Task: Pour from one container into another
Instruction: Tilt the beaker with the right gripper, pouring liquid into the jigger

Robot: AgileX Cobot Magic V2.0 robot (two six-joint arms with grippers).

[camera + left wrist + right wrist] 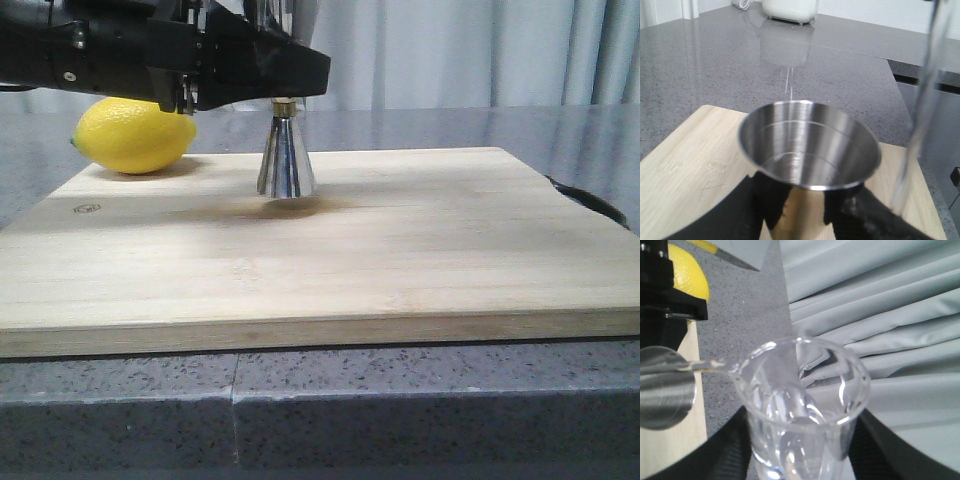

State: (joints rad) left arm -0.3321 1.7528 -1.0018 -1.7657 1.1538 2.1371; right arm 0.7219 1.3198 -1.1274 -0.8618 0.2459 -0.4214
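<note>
Over jigger (807, 150), beaker (802, 405) tilted, pouring

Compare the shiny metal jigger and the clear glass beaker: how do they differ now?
The shiny metal jigger is opaque steel; the clear glass beaker is transparent. The jigger is held upright over the wooden board; the beaker is tilted, a thin stream leaving its lip. The left gripper holds the jigger, the right gripper the beaker. Both have round open mouths.

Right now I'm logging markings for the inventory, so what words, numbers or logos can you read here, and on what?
No text can be read.
Cutting board: a small round stamp near its left corner, too small to read.
Jigger: plain rings inside, no numbers.
Beaker: no readable scale marks.
</note>
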